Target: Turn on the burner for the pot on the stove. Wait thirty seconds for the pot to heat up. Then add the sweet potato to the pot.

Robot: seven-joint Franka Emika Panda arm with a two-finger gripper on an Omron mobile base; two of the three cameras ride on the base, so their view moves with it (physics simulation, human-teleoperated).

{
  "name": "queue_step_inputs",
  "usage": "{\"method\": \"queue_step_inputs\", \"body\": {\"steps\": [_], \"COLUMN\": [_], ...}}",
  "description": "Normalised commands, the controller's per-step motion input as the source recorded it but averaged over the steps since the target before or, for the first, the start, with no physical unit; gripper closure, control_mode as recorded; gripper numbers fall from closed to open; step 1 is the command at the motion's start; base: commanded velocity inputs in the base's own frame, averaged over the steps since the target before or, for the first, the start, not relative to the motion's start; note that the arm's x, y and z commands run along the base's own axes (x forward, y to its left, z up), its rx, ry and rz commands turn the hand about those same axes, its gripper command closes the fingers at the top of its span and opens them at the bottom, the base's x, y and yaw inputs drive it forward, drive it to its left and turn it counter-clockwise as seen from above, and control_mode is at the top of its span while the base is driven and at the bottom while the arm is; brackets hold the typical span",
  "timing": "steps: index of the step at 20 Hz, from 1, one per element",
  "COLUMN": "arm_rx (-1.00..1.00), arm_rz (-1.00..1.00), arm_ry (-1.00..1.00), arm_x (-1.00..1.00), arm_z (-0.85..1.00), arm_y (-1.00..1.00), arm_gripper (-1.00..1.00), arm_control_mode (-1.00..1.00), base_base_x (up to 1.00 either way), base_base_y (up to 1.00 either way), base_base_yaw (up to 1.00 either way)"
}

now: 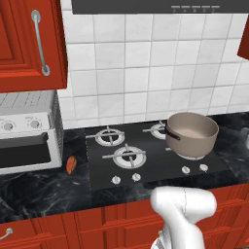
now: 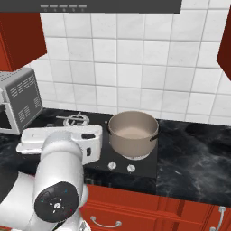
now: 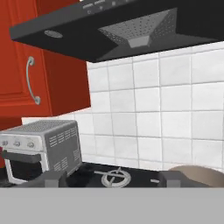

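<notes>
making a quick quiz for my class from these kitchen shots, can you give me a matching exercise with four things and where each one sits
Things:
1. wide taupe-brown metal pot
2. small orange-brown oblong sweet potato
3. white boxy toaster oven
4. small round silver stove knobs

Places:
A. along the front edge of the black glass cooktop
B. on the dark marble counter between the oven and the cooktop
C. on a burner on the right side of the cooktop
D. on the counter under the red wall cabinet, left of the cooktop

Pairs: 1-C, 2-B, 3-D, 4-A
</notes>
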Motion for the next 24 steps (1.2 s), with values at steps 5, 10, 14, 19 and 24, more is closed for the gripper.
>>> {"method": "queue_step_inputs", "body": {"steps": [5,10,14,19,24], "arm_rx": [0.15,0.1,0.1,0.12,0.05], "arm_rz": [0.09,0.24,0.21,0.18,0.13], "arm_ry": [-0.04,0.0,0.0,-0.01,-0.08], "arm_x": [-0.43,-0.11,-0.04,0.0,0.0], "arm_z": [0.0,0.0,-0.01,-0.18,-0.32], "arm_y": [1.0,1.0,1.0,0.98,0.73], "arm_gripper": [-1.0,-1.0,-1.0,-1.0,-1.0], "arm_control_mode": [-1.0,-1.0,-1.0,-1.0,-1.0], "base_base_x": [0.0,0.0,0.0,0.0,0.0], "base_base_y": [0.0,0.0,0.0,0.0,0.0], "base_base_yaw": [0.0,0.0,0.0,0.0,0.0]}}
